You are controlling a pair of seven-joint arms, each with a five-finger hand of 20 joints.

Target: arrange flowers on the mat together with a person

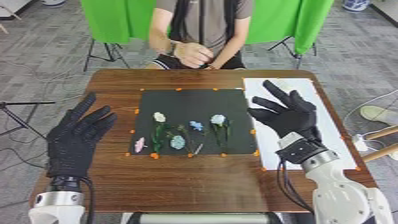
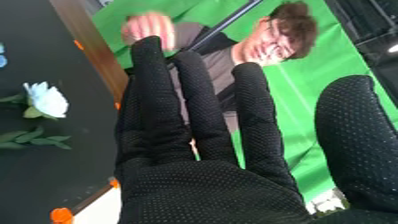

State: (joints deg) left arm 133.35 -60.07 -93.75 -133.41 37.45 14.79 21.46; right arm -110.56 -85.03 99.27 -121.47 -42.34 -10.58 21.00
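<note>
In the head view the left hand [image 1: 75, 141] is held over the table's left side with straight fingers, left of the black mat [image 1: 182, 96]. The right hand [image 1: 289, 116], fingers extended and empty, is above the white sheet by the mat's right edge. On the mat lie a white flower [image 1: 160, 117], a pink one [image 1: 139, 145], a pale blue-green one [image 1: 178, 142], a small blue one [image 1: 196, 125] and a white-blue one [image 1: 218, 119]. In the right wrist view the right hand [image 2: 209, 192] is open, with a white flower [image 2: 47, 100] on the mat beyond it.
The white sheet [image 1: 338, 142] covers the table's right part, with something faint at its far end. Orange markers line the mat's edges. Across the brown table [image 1: 115, 80], a person's hands are together near the far edge.
</note>
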